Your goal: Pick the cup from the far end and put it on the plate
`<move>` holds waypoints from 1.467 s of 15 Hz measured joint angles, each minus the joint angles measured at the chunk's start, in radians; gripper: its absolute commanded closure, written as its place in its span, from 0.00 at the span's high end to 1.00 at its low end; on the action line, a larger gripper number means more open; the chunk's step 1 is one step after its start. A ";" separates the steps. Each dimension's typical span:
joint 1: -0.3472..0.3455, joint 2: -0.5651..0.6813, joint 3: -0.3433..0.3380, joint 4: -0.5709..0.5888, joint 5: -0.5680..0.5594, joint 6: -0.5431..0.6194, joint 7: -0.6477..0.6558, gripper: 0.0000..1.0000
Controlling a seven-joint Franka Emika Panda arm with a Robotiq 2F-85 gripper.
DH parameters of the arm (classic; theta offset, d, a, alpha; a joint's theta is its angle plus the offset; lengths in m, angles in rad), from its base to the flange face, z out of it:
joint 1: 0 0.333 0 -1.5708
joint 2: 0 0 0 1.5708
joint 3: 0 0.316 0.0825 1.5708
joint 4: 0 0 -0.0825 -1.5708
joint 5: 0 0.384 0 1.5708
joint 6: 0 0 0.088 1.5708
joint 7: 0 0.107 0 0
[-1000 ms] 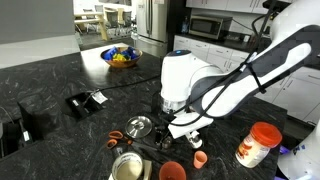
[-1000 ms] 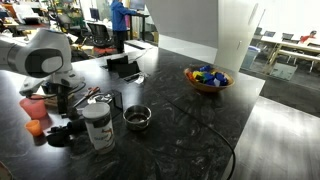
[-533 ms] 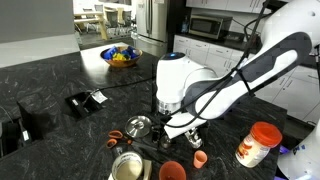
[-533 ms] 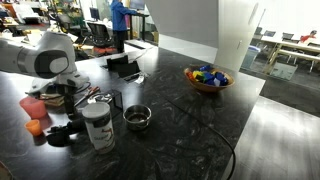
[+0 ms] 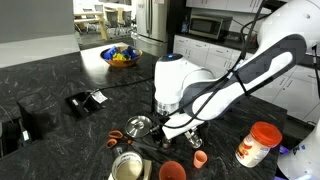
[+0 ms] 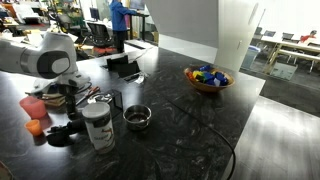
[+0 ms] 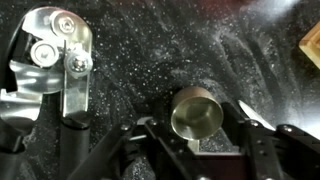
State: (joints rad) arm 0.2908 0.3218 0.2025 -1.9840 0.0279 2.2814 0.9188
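In the wrist view the cup (image 7: 197,112), small, silver and cylindrical, stands upright on the black speckled counter. My gripper (image 7: 201,117) straddles it, jaws open. The right finger is close against the cup's side, and a dark gap shows between the cup and the left finger. In both exterior views the arm hangs low over the counter with the gripper (image 5: 178,128) (image 6: 66,97) among clutter, and this cup is hidden only in the second. I cannot make out the plate in any view.
A can opener (image 7: 55,55) lies just left of the cup. A second silver cup (image 5: 139,126) (image 6: 136,117), a white container (image 6: 97,125), a small orange cup (image 5: 200,158), a red bowl (image 5: 172,170), a bowl of toy blocks and a black box (image 5: 85,100) sit around.
The arm has shifted a little sideways and settled lower over the clutter. Over the last half second it has hardly moved.
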 measured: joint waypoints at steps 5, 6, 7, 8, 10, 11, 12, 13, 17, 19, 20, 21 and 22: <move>0.001 0.002 -0.001 0.006 0.000 0.000 0.000 0.21; 0.001 0.002 -0.001 0.010 0.000 0.000 0.000 0.21; 0.002 0.002 -0.001 0.014 -0.002 0.000 0.000 0.21; 0.003 -0.001 -0.001 0.019 0.003 0.000 0.000 0.21; 0.005 -0.012 0.004 0.030 0.036 -0.002 -0.003 0.21; 0.006 -0.024 0.011 0.034 0.065 -0.011 -0.011 0.21; 0.006 -0.040 0.021 0.038 0.108 -0.030 -0.025 0.21; 0.006 -0.060 0.031 0.042 0.155 -0.057 -0.043 0.21; 0.003 -0.155 0.048 0.062 0.313 -0.143 -0.114 0.21; -0.009 -0.194 0.046 0.068 0.395 -0.157 -0.168 0.21; -0.018 -0.209 0.044 0.069 0.438 -0.161 -0.198 0.21; -0.028 -0.217 0.040 0.070 0.479 -0.161 -0.223 0.21; -0.039 -0.221 0.035 0.070 0.525 -0.161 -0.247 0.21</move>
State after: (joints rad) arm 0.2516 0.1004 0.2374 -1.9140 0.5533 2.1208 0.6722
